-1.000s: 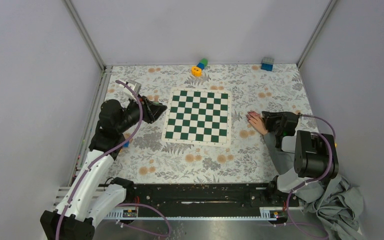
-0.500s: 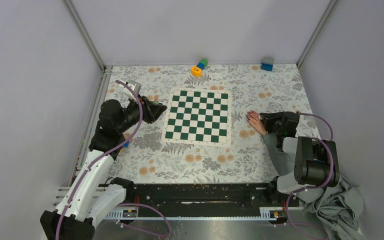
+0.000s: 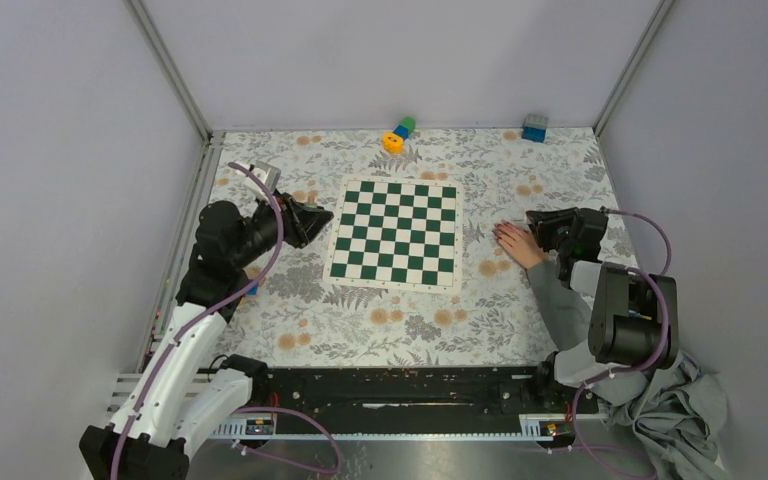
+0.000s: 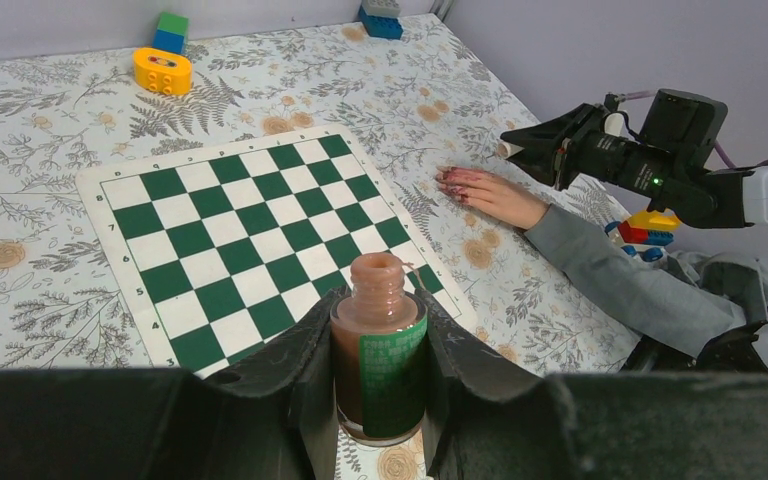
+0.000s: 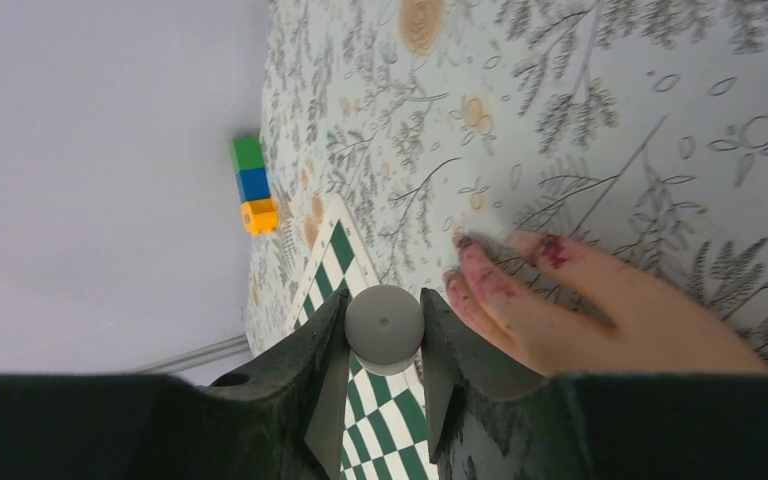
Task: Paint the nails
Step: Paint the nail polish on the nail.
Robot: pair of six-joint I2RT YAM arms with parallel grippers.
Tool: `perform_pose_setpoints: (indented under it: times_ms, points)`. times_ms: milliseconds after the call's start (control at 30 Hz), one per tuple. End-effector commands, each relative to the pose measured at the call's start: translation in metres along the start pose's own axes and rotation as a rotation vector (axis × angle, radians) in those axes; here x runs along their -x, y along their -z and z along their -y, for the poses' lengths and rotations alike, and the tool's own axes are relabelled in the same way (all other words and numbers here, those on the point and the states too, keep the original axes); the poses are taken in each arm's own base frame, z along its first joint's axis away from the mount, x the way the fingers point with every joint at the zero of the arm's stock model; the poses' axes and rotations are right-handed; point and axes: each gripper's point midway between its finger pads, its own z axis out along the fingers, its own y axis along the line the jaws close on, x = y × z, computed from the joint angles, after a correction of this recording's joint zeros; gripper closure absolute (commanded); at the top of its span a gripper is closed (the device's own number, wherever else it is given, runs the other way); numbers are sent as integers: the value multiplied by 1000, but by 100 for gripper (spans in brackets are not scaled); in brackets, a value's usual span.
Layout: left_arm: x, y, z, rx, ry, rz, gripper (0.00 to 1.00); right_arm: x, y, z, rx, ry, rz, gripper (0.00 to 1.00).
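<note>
Right wrist view: we see our right tool (image 5: 383, 297) clamped on a round grey cap (image 5: 384, 325), just beside the small reddish-pink nails (image 5: 475, 262) of the light-skinned hand (image 5: 600, 310). The hand lies at 3 o'clock from the green-and-white chessboard (image 3: 395, 232) on the bench (image 3: 560, 160). Several nails look coated; we judge touch-ups remain. Our left tool (image 4: 378, 305) grips the open brownish polish bottle (image 4: 380, 375).

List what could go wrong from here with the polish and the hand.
1. The bottle, uncapped, stands in the left gripper beside the chessboard; a tilt could spill polish.
2. The right gripper, shut on a grey cap, is close to the hand; a hard approach might jab the fingers.
3. Polish is smeared on skin around the nails; further strokes may spread it.
</note>
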Motion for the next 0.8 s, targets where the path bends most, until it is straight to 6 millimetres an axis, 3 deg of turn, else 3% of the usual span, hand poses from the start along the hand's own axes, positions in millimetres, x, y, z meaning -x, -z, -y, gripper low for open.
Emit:
perform_pose_setpoints:
  times_ms: [0, 333, 767]
  points:
    - [15, 2, 9, -38, -49, 57, 100, 14, -10, 0, 6, 8, 18, 100]
    - [15, 2, 10, -43, -51, 58, 100, -6, -20, 19, 4, -29, -79, 100]
    - [15, 2, 11, -46, -51, 57, 100, -35, -2, 51, -52, -55, -164, 100]
